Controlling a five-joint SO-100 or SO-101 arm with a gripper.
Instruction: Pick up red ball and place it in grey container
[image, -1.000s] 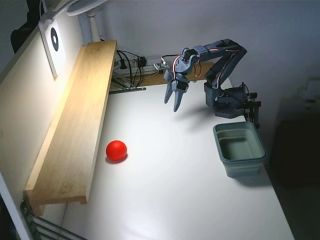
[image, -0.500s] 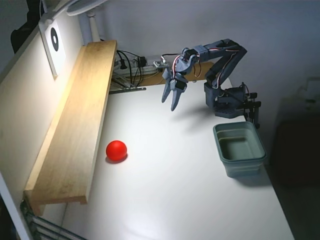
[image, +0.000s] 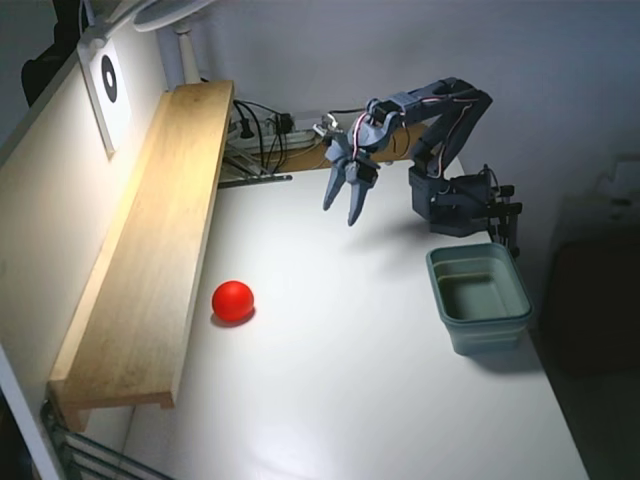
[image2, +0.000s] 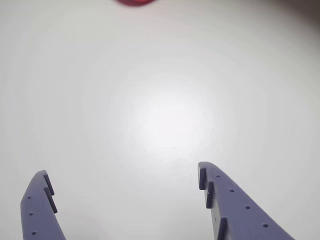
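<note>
Table (image: 350, 380): a plain white top that fills most of the fixed view, with a bright glare patch near the bottom; in the wrist view it is the whole pale background (image2: 170, 110).
Wooden shelf (image: 150, 250): a long light plank that runs along the left wall in the fixed view, from the top centre down to the lower left, lit from above.
Arm (image: 440, 130): dark blue-grey, with its base clamped at the right rear of the table; it folds up and over, and the forearm reaches left toward the middle of the table's far edge.
Grey container (image: 480, 298): a rectangular tub with a thick rim; it stands upright at the right edge of the table, just in front of the arm's base, and its inside looks bare.
Claw (image: 342, 210): points downward above the rear part of the table with its two prongs spread apart and nothing between them; in the wrist view (image2: 125, 180) the prongs stand wide at the lower left and lower right, with bare table between.
Cables (image: 262, 135): a dark tangle at the far edge, between the shelf end and the arm.
Red ball (image: 232, 300): rests on the table just beside the shelf's edge, in the left middle of the fixed view, well apart from both claw and container; in the wrist view only a sliver of it (image2: 135, 2) shows at the top edge.
</note>
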